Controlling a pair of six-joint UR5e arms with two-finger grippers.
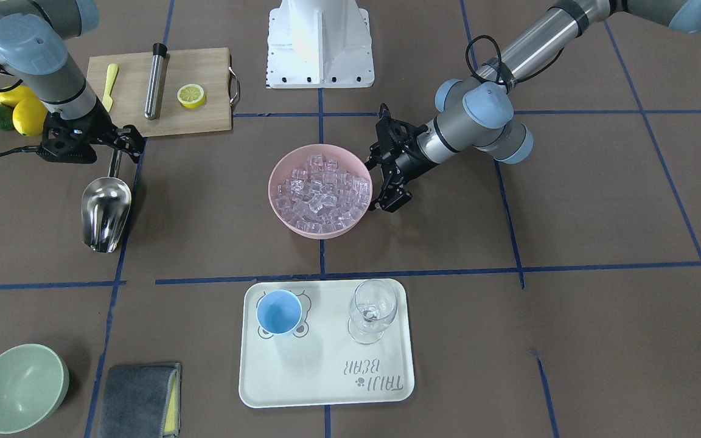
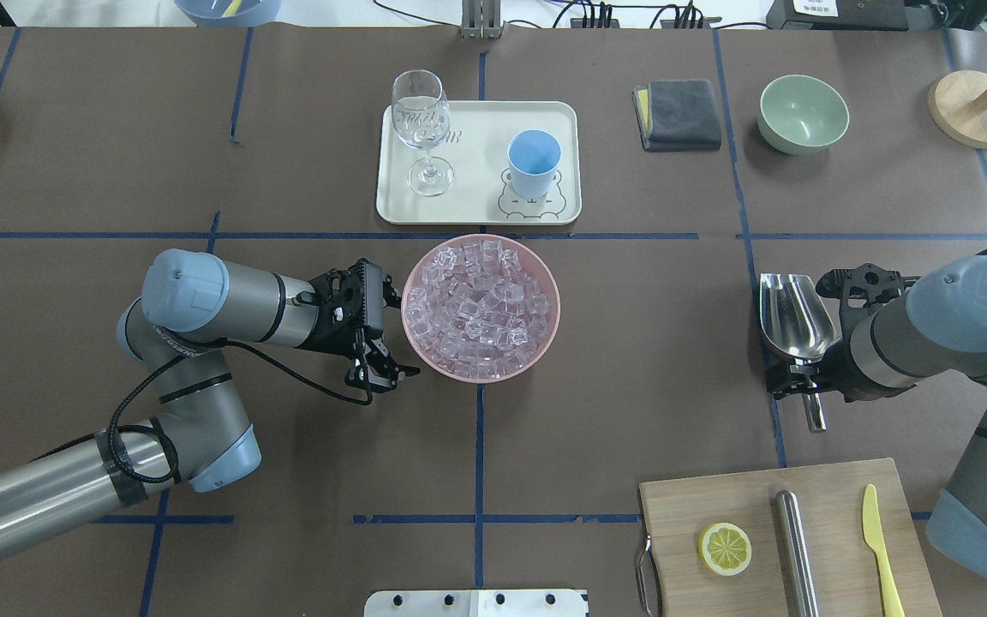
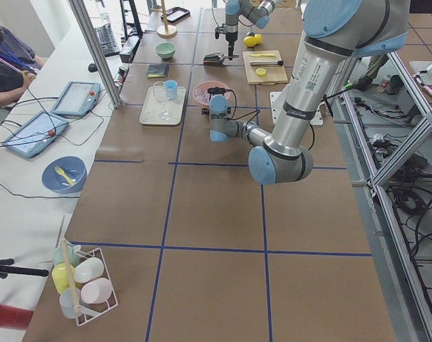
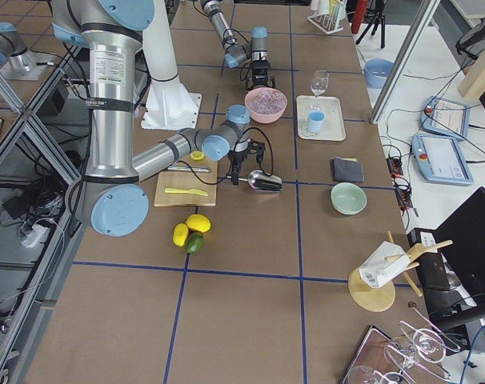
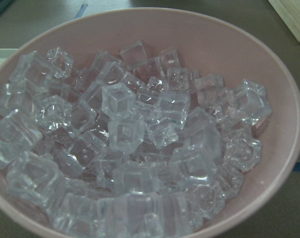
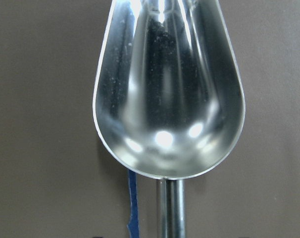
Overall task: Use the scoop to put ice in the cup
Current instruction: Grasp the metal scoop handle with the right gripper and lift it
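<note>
The ice [image 1: 320, 191] fills a pink bowl [image 2: 409, 324] at the table's middle and fills the left wrist view [image 5: 125, 144]. The light-blue cup [image 1: 279, 311] stands upright and empty on a cream tray [image 1: 326, 383], also in the overhead view [image 2: 534, 158]. The steel scoop [image 1: 106, 210] lies empty on the table, trough up [image 6: 167, 99]. My left gripper [image 2: 376, 324] is open beside the bowl's rim, not touching the ice. My right gripper [image 1: 120, 146] is open over the scoop's handle, with the handle between its fingers.
A clear stemmed glass [image 1: 373, 310] stands on the tray beside the cup. A cutting board [image 1: 204, 118] holds a steel cylinder [image 1: 156, 79], a lemon half [image 1: 191, 95] and a yellow knife. A green bowl [image 1: 19, 389] and a grey cloth [image 1: 137, 398] lie beyond the scoop.
</note>
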